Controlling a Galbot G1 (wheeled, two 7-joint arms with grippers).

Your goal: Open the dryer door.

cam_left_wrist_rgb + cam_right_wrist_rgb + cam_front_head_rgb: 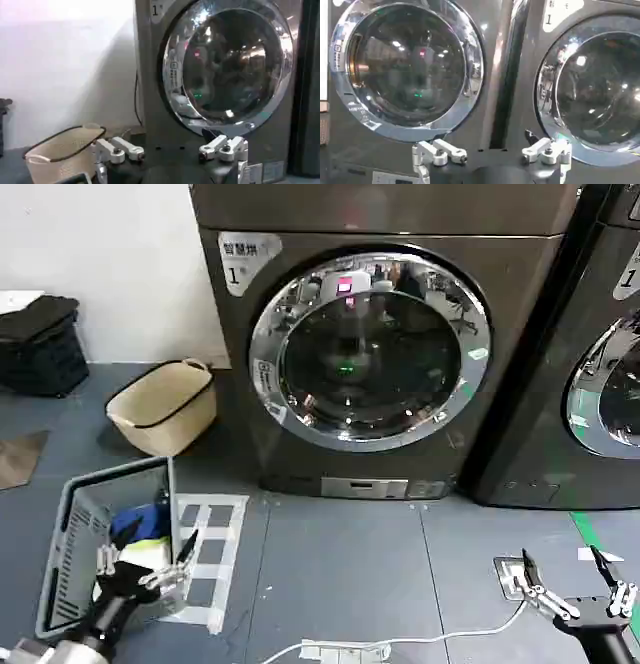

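The large round dryer door (370, 349), a wide polished chrome ring around a dark tinted glass window, is seen seated flush in the front panel of the dark grey-brown metallic front-loading dryer (250, 424). The door spans most of the machine's width and is closed. No gap is visible at the ring's edge. The task is judged not yet begun: the door is untouched, and the approach, the grasp and the pull are all left to do.

The chrome ring is mirror-bright and curved, and room lights are reflected in it. The glass is smooth and nearly opaque. A white corner label (245, 259) with Chinese characters and "1" is fixed at the panel's upper corner. A second dark machine (590, 384) with a like chrome-ringed door stands just beside the dryer, on the robot's right.

The left tool (145, 562) is held low over the grey floor (340, 574), well apart from the door, with its fingers spread and nothing between them. The right tool (575, 576) is likewise low and well apart, fingers spread and empty.

On the floor to the left, a beige soft-sided basket with dark trim (165, 409) and a grey slatted plastic crate (100, 534) holding cloth are noted.
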